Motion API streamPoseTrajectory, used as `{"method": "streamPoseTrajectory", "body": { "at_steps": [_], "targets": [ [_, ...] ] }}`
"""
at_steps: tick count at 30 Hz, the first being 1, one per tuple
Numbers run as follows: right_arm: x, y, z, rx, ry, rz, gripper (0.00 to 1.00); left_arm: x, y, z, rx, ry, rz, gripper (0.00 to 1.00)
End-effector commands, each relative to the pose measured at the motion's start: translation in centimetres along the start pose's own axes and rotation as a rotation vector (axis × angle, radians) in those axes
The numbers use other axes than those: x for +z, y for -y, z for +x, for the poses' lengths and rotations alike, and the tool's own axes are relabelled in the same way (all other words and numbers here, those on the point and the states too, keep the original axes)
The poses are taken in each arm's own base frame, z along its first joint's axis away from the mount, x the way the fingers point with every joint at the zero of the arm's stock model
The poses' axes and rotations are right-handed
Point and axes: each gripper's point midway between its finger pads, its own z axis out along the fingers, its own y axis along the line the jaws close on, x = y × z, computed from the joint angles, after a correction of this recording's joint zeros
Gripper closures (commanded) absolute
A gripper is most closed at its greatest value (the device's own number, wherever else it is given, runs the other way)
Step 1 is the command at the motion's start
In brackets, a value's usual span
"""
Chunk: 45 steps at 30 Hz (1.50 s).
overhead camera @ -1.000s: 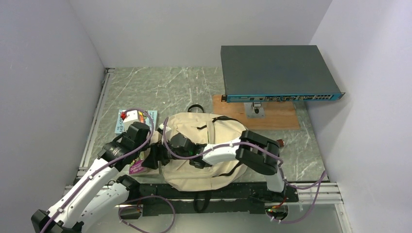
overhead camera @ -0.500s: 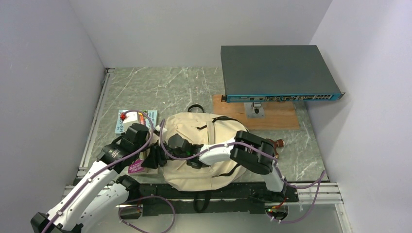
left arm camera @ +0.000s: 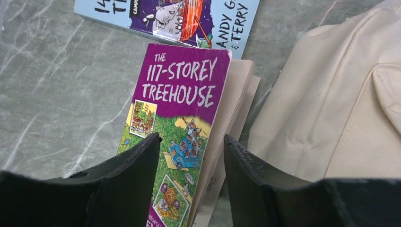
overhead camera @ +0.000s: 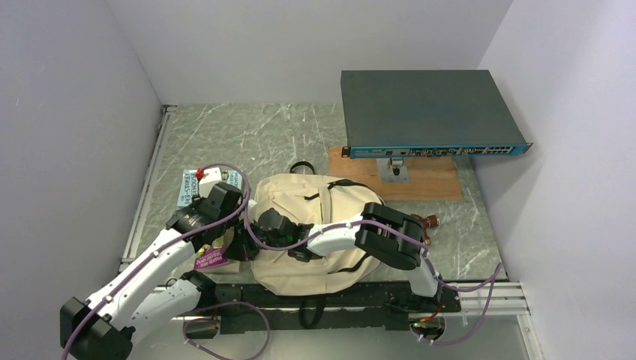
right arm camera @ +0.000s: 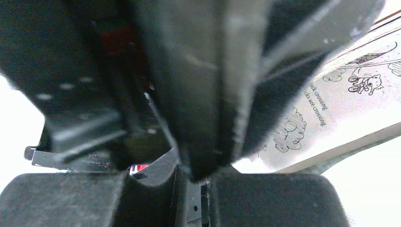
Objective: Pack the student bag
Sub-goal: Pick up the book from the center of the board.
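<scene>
Loosely, left fingers [left arm camera: 132, 175] parted astride purple book [left arm camera: 182, 94] — student bag [left arm camera: 340, 104] (just beside), right fingers [right arm camera: 203, 94] pressed together.

Place: robotics lab test cell | Enclosure: plain white panel walls [overhead camera: 75, 112] on three sides | Surface: marbled grey tabletop [overhead camera: 255, 135] edged with aluminium rails [overhead camera: 147, 180] | Equipment: cabled left arm [overhead camera: 150, 262] and right arm [overhead camera: 390, 236] bolted down, rack network switch [overhead camera: 424, 105] over a wooden board [overhead camera: 439, 184]

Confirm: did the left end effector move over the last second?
Yes: left end effector shifted right toward the student bag in the top view.
</scene>
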Motion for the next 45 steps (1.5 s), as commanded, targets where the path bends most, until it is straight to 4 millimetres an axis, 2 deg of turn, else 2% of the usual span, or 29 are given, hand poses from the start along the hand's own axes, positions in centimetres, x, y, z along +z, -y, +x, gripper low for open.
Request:
{"method": "streamPoseTrajectory", "body": {
  "at_steps": [1,7,12,15,17,21,24,27,33,38,41,45],
  "targets": [
    [-0.4,-2.5,-2.6,-0.062,0.075,-0.072,0.91,0.0,0.5,-0.8,-0.029,0.001,-0.002,0.37],
    [-0.7,-2.5,-2.7,-0.084,0.079,-0.07,0.99,0.8,1.9,0.1,0.039,-0.041,0.07,0.32],
    [-0.9,-2.5,-2.7,-0.103,0.087,-0.072,1.0,1.8,2.6,1.5,0.117,-0.132,0.066,0.31],
    [-1.4,-2.7,-2.9,-0.109,0.1,-0.079,1.0,2.0,3.0,1.9,0.095,-0.142,0.077,0.35],
    [-1.9,-2.9,-3.3,-0.116,0.121,-0.081,1.0,1.5,2.4,1.2,0.031,-0.104,0.059,0.37],
    [-3.0,-3.0,-3.8,-0.113,0.14,-0.071,1.0,-0.2,1.8,-1.2,-0.102,0.036,0.1,0.29],
    [-3.6,-3.1,-4.6,-0.054,0.149,-0.084,1.0,-2.0,-0.2,-2.4,-0.199,0.104,0.065,0.23],
    [-4.2,-3.2,-6.3,0.067,0.154,-0.127,1.0,-4.1,-2.3,-3.5,-0.28,0.17,0.041,0.22],
    [-4.1,-4.0,-9.4,0.233,0.128,-0.12,1.0,-7.9,-2.1,-5.3,-0.263,0.279,0.239,0.23],
    [-4.8,-4.6,-12.4,0.309,0.129,-0.075,1.0,-10.6,-3.7,-6.5,-0.309,0.33,0.259,0.23],
    [-5.6,-5.2,-14.8,0.367,0.148,-0.078,1.0,-11.6,-2.8,-7.2,-0.213,0.367,0.341,0.25],
    [-6.4,-5.1,-17.6,0.421,0.171,-0.072,1.0,-13.3,1.1,-7.2,0.086,0.421,0.574,0.27]
  ]
}}
